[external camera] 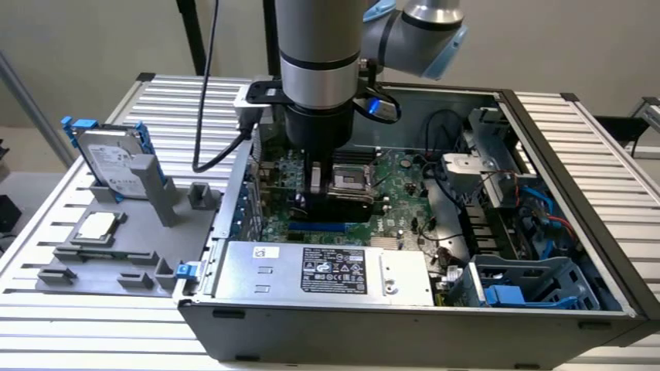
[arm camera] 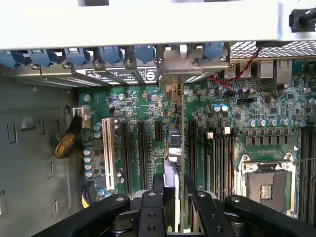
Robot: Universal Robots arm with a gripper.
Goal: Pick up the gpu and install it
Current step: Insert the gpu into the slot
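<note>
The gpu (arm camera: 175,148) stands on edge among the expansion slots of the green motherboard (arm camera: 138,103), and I see it edge-on as a thin strip. Its grey metal end bracket (arm camera: 185,64) meets the row of rear slot covers. My gripper (arm camera: 174,186) is shut on the card, one black finger (arm camera: 158,183) pressed on either side of it. In the exterior view the gripper (external camera: 328,193) reaches down into the open computer case (external camera: 577,232), low over the motherboard, with the dark card (external camera: 345,207) under it beside the processor socket (external camera: 348,179).
A silver hard drive with blue rails (external camera: 108,166) and a small square processor chip (external camera: 95,226) rest on a grey fixture (external camera: 103,259) at the exterior view's left. The power supply (external camera: 320,270), cables and a blue drive cage (external camera: 526,286) crowd the case.
</note>
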